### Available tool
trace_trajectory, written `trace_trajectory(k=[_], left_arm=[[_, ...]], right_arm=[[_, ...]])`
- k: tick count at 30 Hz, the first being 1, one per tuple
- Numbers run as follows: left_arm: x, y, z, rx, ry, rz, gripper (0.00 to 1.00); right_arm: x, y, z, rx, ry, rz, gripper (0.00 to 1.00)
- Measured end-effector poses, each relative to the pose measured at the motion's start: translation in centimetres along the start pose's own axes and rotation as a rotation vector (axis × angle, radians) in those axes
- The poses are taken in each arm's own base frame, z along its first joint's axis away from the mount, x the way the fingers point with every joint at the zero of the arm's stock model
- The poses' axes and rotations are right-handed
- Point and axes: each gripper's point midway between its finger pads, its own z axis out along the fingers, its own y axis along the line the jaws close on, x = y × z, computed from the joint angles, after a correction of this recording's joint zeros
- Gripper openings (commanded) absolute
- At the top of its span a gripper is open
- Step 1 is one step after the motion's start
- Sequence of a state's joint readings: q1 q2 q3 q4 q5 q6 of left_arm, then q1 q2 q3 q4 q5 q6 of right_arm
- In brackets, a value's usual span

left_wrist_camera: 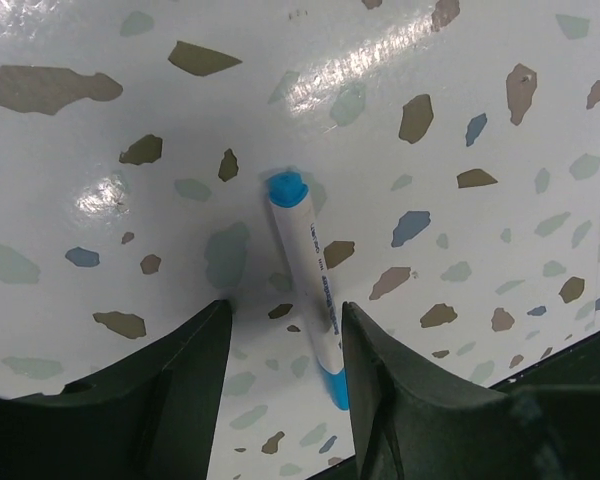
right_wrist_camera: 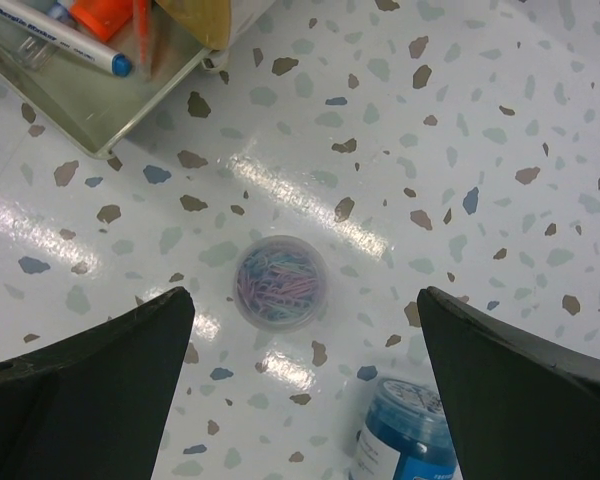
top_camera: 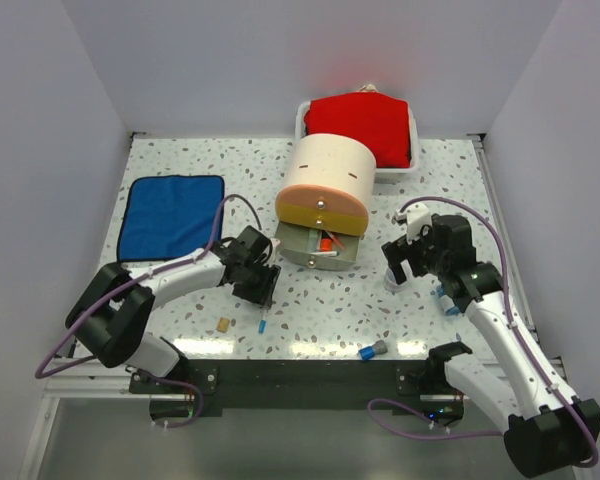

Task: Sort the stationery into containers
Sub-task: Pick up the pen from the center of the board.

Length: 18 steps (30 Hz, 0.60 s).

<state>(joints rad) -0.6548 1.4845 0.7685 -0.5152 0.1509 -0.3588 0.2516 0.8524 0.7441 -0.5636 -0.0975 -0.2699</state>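
Worktop (top_camera: 320,312): white, speckled.
Left claw (left_wrist_camera: 285,310): half-spread, straddling blue-capped marker (left_wrist_camera: 305,265) at lower centre.
Right claw (right_wrist_camera: 305,298): spread wide over clear cup (right_wrist_camera: 280,282) of clips.
Drawer (right_wrist_camera: 80,112): open, upper left.

White marker (left_wrist_camera: 308,285) with blue ends, flat on speckled table (left_wrist_camera: 480,90), between parted jaws, nearer one

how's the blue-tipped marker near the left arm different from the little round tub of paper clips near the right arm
The marker is long and thin; the tub is short and round. The marker is opaque white with blue ends; the tub is clear, showing pastel clips inside. The marker lies on its side; the tub stands upright. Both rest on the speckled table, outside the open drawer.
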Motion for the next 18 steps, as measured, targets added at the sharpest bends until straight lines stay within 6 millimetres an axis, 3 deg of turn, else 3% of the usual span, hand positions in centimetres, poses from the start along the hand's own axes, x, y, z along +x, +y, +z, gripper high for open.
trace_trajectory(k=[3, 4, 7, 18], left_arm=[[-0.1, -0.1, 0.2, 0.000, -0.002, -0.017, 0.46], [-0.1, -0.1, 0.2, -0.001, -0.001, -0.022, 0.40], [-0.3, -0.2, 0.5, 0.000, -0.001, -0.033, 0.36], [0.6, -2.2, 1.4, -0.014, 0.000, -0.008, 0.35]], right_arm=[[0.0, 0.0, -0.1, 0.001, -0.002, 0.000, 0.99], [0.0, 0.0, -0.1, 0.000, -0.003, -0.001, 0.99], [-0.1, 0.0, -0.1, -0.001, -0.006, -0.005, 0.99], [-0.5, -0.1, -0.9, 0.008, -0.036, -0.026, 0.99]])
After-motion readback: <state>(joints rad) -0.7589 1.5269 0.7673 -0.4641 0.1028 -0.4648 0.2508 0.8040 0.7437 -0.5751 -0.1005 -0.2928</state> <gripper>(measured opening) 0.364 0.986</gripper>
